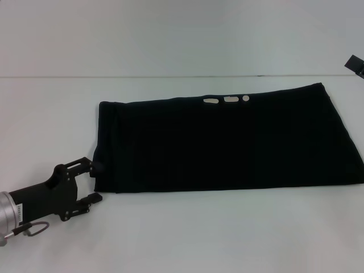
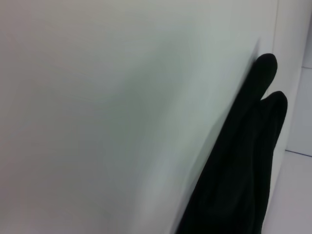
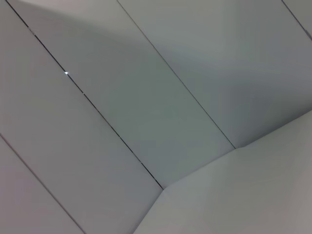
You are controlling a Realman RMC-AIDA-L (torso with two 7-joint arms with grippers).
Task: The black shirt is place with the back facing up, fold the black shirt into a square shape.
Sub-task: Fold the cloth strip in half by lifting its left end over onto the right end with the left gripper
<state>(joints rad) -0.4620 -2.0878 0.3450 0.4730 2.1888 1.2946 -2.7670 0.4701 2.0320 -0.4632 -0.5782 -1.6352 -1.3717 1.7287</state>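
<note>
The black shirt (image 1: 227, 142) is lying flat on the white table (image 1: 182, 239), already folded into a long band running across the middle and right of the head view, with a few silver-white marks of lettering peeking out at its far edge. The main risk from here is a bad catch at the shirt's left end: the cloth there is stacked in layers, so the fingers may be pinching only the top layer, or sliding over the edge and closing on nothing, and a lift would then be peeling the fold open instead of carrying the whole end across. A second risk is dragging; a low, fast pull could be bunching the band and skewing its edges, leaving something other than a square. The left gripper (image 1: 92, 181) is reaching in low from the near-left corner, its arm angled up toward the shirt, with its fingers standing apart, the upper one just touching the shirt's near-left corner and the lower one resting beside it on bare table (nothing is between them yet). The left wrist view is showing the cloth's rounded folded ends against the table. The right gripper (image 1: 355, 63) is sitting far off at the right edge, well apart from the shirt, and I cannot tell how its fingers stand.
</note>
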